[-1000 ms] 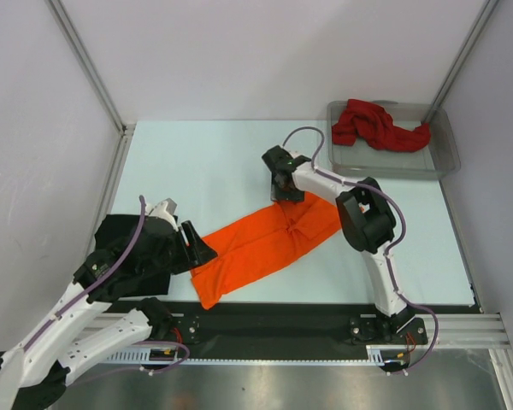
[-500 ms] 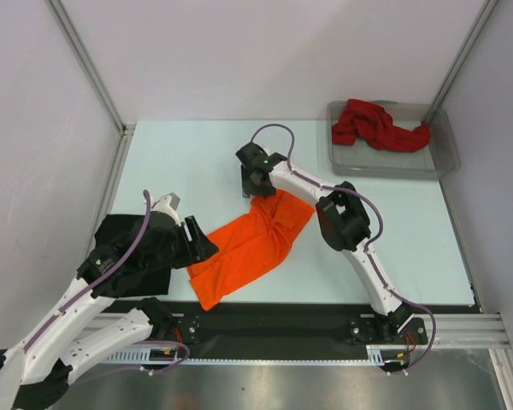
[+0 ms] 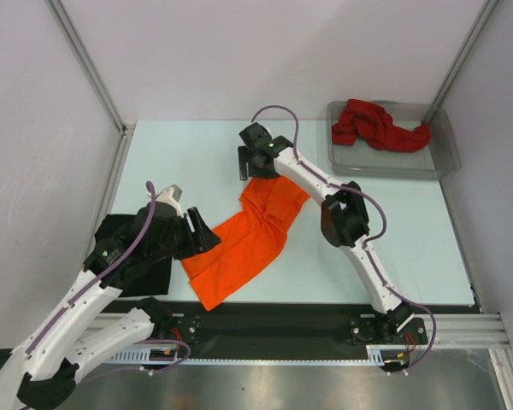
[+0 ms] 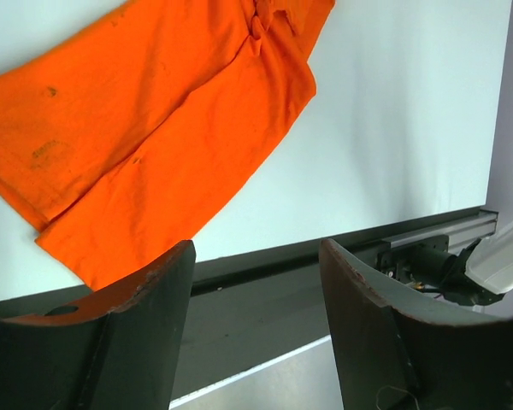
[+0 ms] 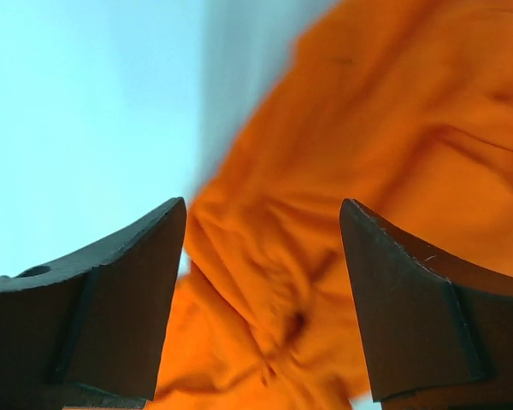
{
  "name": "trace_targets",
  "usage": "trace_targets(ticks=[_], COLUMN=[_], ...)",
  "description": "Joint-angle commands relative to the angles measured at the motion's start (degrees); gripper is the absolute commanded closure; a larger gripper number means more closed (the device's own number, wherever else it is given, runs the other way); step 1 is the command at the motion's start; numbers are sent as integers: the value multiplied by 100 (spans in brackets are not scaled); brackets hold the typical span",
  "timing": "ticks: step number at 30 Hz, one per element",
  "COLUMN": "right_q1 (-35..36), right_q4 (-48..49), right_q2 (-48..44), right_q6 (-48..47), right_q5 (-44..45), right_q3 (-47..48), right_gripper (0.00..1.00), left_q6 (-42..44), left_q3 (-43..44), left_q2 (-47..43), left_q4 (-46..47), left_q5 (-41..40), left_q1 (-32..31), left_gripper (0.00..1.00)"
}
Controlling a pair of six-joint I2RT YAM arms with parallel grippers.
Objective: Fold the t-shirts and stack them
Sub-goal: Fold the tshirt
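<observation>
While reaching across the pale table point(image 3: 188, 162) with the right gripper point(image 3: 252, 171), hanging over the far end of the orange t-shirt point(image 3: 239, 248), right where the cloth is bunching into folds. Spreading those jaws wide and clasping nothing, with blurred orange cloth filling the wrist view between the dark fingers point(image 5: 94, 299); not showing clearly whether touching the cloth or hanging just above it.

Lying as a long, loosely folded strip, running diagonally from the far middle of the table toward the near edge and ending just over the black rail point(image 3: 282, 316).

Hovering with the left gripper point(image 3: 203, 235) at the left edge of that strip, toward its near end. Standing partly open here and gripping nothing, with the near end of the strip lying flat beyond the fingertips point(image 4: 175, 256) and showing a few small dark specks.

Seeing the black t-shirt point(image 3: 154, 278) lying flat at the near left of the table, partly hiding beneath the left arm, near the orange strip.

Seeing the dark red t-shirt point(image 3: 376, 124) sitting crumpled inside the clear grey tray point(image 3: 445, 158) at the far right corner, well apart from the other two.
</observation>
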Motion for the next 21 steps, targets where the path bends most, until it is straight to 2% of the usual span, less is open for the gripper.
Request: trace_targets(ticks=[1,6,10,21], right_q1=[-101,-224,-233,-295], right_q4=[-886,-1461,-1286,-1013], right_q2=[-876,-991,-982,-324], right_q6=[243,903,1115,1352], right_q5=[815,1001,1168,1256], right_q3=[299,-130,-499,-571], right_gripper=[23,25,26,34], left_q6=[211,220,264,299], left_q3=[217,147,181,85], left_q2=[74,214,408,399], left_q4=[434,803,900,847], left_q5=[211,597,790,940], left_q1=[148,280,324,517], left_gripper=[34,35,35,35])
